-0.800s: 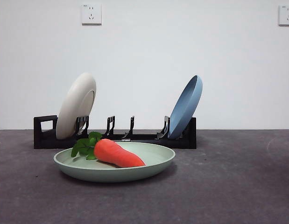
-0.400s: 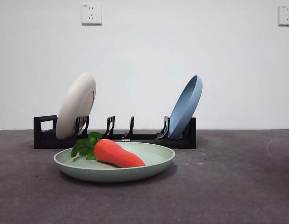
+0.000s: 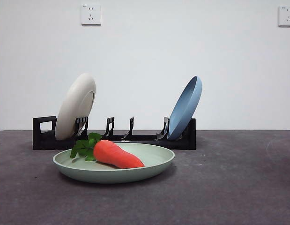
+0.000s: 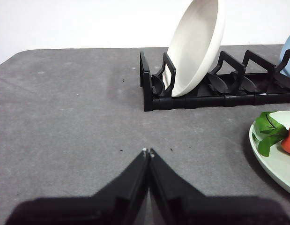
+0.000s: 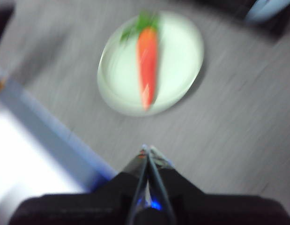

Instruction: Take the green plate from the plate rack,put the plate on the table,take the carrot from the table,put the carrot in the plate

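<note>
Left gripper [image 4: 147,151]: fingers [image 4: 135,174] pressed together tip to tip, holding nothing; poised above bare table [image 4: 65,117], off the handle end of the plate rack [image 4: 219,96] and well apart from it.
Right gripper [image 5: 147,149]: fingers [image 5: 159,161] closed with nothing between them; wrist picture is motion-blurred; positioned above the table, clear of the green plate [image 5: 182,61] on the side opposite the plate rack.
Carrot [image 3: 116,154]: lies on its side inside the green plate [image 3: 156,161], resting on the plate floor; leaf tuft [image 3: 85,146] at the thick end points toward the plate rack's handle end, the tapered tip points away from it, toward the plate's front rim.
Green plate: flat on the table [image 3: 229,187], directly in front of the plate rack [image 3: 135,138], close to it; whether plate rim and rack base touch cannot be determined.
Plate rack: stands on the table behind the green plate, parallel to the back wall; square loop handle [image 3: 44,126] at one end.
Cream-white plate [image 3: 77,110]: on edge in the prong pair nearest the handle, leaning away from the handle.
Blue plate [image 3: 185,107]: on edge in the prong pair at the rack end opposite the handle, also leaning away from the handle.
Middle prongs [image 3: 120,127]: unoccupied, between the two standing plates.
Wall sockets [image 3: 91,14]: two on the white wall above and behind the plate rack.
</note>
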`<action>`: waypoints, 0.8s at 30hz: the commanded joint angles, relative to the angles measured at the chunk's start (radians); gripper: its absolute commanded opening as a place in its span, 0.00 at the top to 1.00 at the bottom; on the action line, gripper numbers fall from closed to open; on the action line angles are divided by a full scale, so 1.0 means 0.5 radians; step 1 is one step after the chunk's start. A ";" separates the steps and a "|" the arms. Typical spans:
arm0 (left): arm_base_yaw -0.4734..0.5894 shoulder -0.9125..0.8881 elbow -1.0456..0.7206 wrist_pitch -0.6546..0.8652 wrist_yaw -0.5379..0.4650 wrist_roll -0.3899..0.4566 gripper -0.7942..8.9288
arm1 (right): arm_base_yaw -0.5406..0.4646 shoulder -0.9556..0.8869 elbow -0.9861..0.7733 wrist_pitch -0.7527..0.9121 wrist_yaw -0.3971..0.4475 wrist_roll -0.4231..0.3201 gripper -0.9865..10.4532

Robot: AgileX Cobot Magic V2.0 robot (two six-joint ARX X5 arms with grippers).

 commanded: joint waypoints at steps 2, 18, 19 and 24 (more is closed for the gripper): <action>0.007 -0.005 -0.027 0.005 -0.005 -0.018 0.92 | -0.310 -0.140 -0.176 0.312 -0.076 -0.066 0.91; 0.007 -0.005 -0.027 0.005 -0.005 -0.018 0.92 | -1.063 -1.133 -1.509 1.481 -0.032 -0.103 0.91; 0.007 -0.005 -0.027 0.005 -0.005 -0.018 0.92 | -1.069 -1.168 -1.553 1.486 -0.006 -0.103 0.91; 0.007 -0.005 -0.027 0.005 -0.005 -0.018 0.92 | -1.077 -1.351 -1.774 1.509 0.025 -0.095 0.91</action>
